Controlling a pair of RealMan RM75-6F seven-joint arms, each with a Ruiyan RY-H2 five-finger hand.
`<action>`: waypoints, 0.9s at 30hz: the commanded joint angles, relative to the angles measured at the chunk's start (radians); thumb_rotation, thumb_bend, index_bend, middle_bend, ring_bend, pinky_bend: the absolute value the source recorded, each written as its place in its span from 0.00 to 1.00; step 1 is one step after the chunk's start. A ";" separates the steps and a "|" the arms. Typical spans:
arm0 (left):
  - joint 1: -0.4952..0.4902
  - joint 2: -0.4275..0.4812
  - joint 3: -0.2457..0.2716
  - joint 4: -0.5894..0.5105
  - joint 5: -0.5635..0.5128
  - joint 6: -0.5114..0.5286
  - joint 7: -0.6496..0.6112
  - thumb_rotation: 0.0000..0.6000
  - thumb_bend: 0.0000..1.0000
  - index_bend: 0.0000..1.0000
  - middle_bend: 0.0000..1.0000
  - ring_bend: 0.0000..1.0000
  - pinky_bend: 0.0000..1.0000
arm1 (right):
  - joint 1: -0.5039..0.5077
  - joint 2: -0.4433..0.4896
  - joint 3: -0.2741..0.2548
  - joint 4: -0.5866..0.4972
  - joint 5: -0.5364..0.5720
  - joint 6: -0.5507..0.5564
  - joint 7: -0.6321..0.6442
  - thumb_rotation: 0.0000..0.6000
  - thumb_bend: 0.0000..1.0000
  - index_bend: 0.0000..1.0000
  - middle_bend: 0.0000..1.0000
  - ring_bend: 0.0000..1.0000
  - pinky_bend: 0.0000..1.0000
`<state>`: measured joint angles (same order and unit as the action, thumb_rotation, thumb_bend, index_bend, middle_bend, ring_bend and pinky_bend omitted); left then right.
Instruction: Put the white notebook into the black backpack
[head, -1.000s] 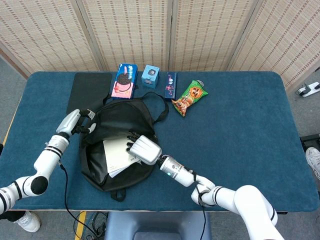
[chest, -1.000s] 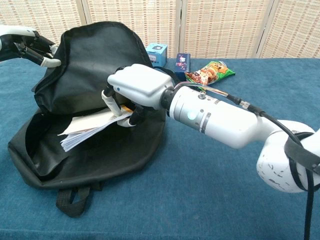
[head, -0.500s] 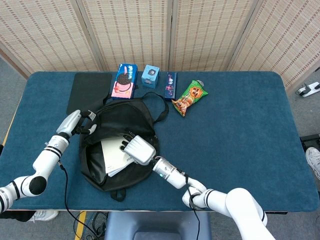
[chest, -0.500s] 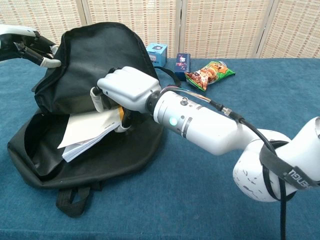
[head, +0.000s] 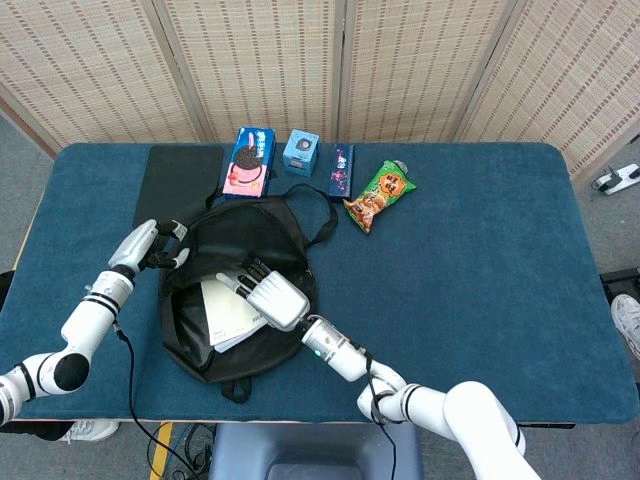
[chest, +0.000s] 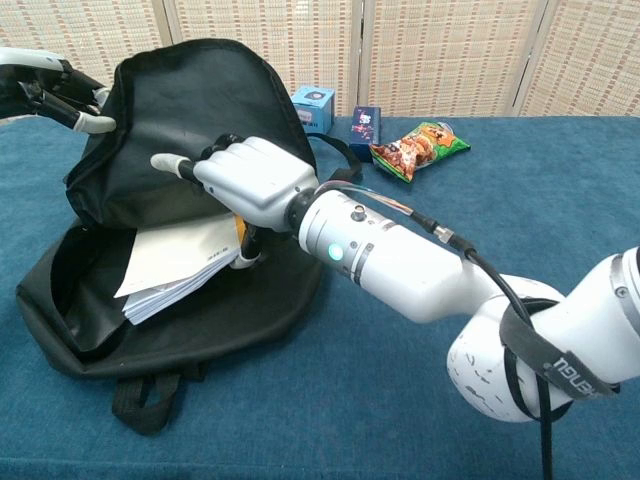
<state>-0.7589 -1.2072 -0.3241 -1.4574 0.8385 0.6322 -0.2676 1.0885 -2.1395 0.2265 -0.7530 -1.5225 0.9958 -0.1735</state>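
The black backpack (head: 250, 232) lies open on the blue table, its flap (chest: 190, 110) raised. The white notebook (head: 226, 312) rests inside the opening, its pages fanned at the near edge (chest: 180, 262). My right hand (head: 268, 297) sits over the notebook's right side at the bag's mouth, fingers stretched out and apart (chest: 250, 175), gripping nothing. My left hand (head: 148, 247) grips the backpack's upper left rim and holds it up (chest: 50, 90).
Along the far side stand a blue cookie box (head: 250, 160), a small blue box (head: 301, 152), a dark blue box (head: 342, 170) and a green snack bag (head: 380, 195). A black mat (head: 175, 180) lies behind the backpack.
My right hand pushed left into the bag's mouth with the notebook, then spread its fingers and let go. The notebook now lies deeper inside. The left hand kept its grip.
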 joint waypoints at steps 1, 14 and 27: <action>0.001 0.002 0.001 -0.001 0.002 0.000 -0.002 1.00 0.47 0.72 0.33 0.30 0.17 | 0.000 -0.003 0.003 0.001 0.015 -0.019 -0.025 1.00 0.00 0.00 0.23 0.09 0.04; 0.003 -0.004 0.015 0.016 0.000 -0.009 -0.009 1.00 0.47 0.72 0.32 0.30 0.17 | -0.099 0.227 -0.075 -0.291 0.006 -0.008 -0.123 1.00 0.00 0.00 0.11 0.02 0.00; 0.035 0.015 0.049 -0.055 0.046 0.043 0.025 1.00 0.47 0.65 0.31 0.30 0.17 | -0.276 0.556 -0.149 -0.673 -0.019 0.148 -0.216 1.00 0.00 0.00 0.16 0.02 0.00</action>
<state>-0.7272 -1.1936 -0.2793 -1.5067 0.8808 0.6695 -0.2480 0.8564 -1.6405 0.0972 -1.3665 -1.5322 1.0995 -0.3713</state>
